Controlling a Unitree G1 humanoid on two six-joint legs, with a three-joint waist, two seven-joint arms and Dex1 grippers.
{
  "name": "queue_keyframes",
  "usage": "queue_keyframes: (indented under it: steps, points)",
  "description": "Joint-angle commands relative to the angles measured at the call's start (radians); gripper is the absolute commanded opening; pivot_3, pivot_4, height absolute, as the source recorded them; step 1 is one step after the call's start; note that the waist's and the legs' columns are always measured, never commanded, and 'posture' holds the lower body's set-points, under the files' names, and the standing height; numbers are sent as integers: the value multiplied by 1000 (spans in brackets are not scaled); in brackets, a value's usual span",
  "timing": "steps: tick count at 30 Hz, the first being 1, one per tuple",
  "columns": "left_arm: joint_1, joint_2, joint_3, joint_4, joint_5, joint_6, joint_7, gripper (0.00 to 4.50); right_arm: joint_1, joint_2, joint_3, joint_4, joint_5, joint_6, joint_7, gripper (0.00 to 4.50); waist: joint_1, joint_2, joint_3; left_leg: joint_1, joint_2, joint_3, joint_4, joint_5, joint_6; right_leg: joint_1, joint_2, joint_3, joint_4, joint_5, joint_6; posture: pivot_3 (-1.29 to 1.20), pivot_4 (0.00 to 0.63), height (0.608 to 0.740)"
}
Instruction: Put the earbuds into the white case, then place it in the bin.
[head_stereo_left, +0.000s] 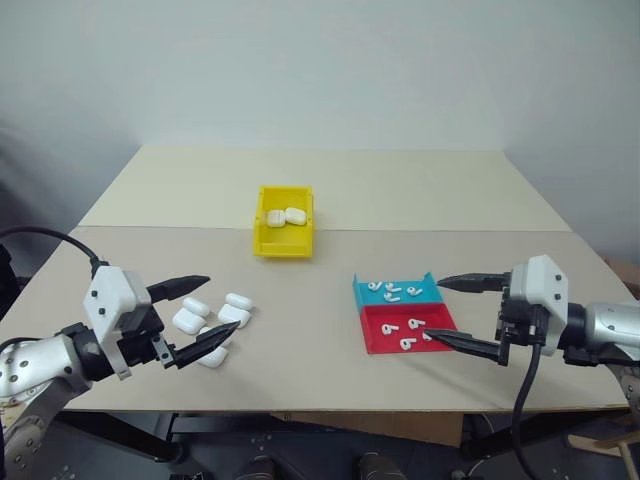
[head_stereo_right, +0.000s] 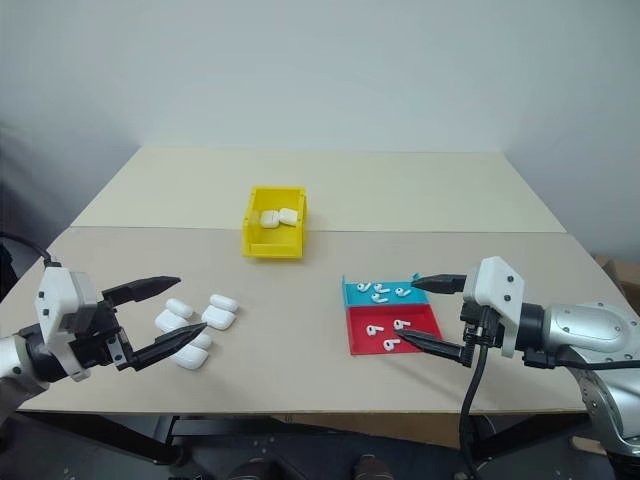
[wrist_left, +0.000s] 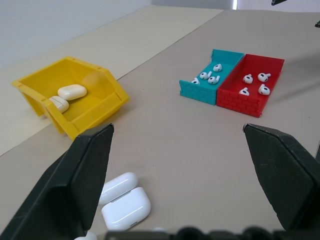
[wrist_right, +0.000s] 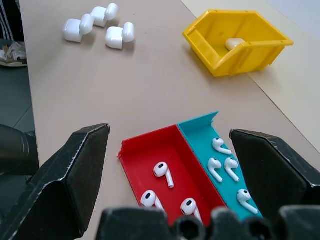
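Several white cases (head_stereo_left: 238, 301) lie in a loose cluster on the table's left side. My left gripper (head_stereo_left: 222, 305) hovers open beside them, holding nothing; one open case sits low between its fingers in the left wrist view. Earbuds (head_stereo_left: 393, 292) lie in the teal half of a small tray, and more earbuds (wrist_right: 162, 170) in its red half. My right gripper (head_stereo_left: 432, 308) stands open and empty at the tray's right edge. The yellow bin (head_stereo_left: 262, 240) sits beyond the middle of the table with two cases (head_stereo_left: 285, 217) inside.
The teal-and-red tray (head_stereo_left: 372, 345) sits near the front right of the tan table (head_stereo_left: 320, 330). A seam crosses the table under the bin. Bare tabletop separates the cases, the tray and the bin.
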Motion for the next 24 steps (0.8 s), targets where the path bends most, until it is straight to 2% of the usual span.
queue_keyframes:
  steps: [1,13,21,24]
  points:
    - [-4,13,13,-31,-10,-12,-20,4500,-1,-6,-32,-26,18,-14,0,4473,0,0,0,0,0,0,0,0,0,0,0,0,0,0,0,0,150,740]
    - [6,39,39,-36,-2,11,-15,4500,12,-2,-37,-30,14,-24,-7,4473,0,0,0,0,0,0,0,0,0,0,0,0,0,0,0,0,150,740]
    - [-14,92,40,-87,-47,136,45,4500,-15,-8,-28,-17,21,-11,-8,4473,-1,0,0,0,0,0,0,0,0,0,0,0,0,0,0,0,150,740]
    - [-33,106,48,-94,-103,217,93,4500,-16,-12,-34,-20,24,-4,-6,4473,0,0,0,0,0,0,0,0,0,0,0,0,0,0,0,0,150,740]
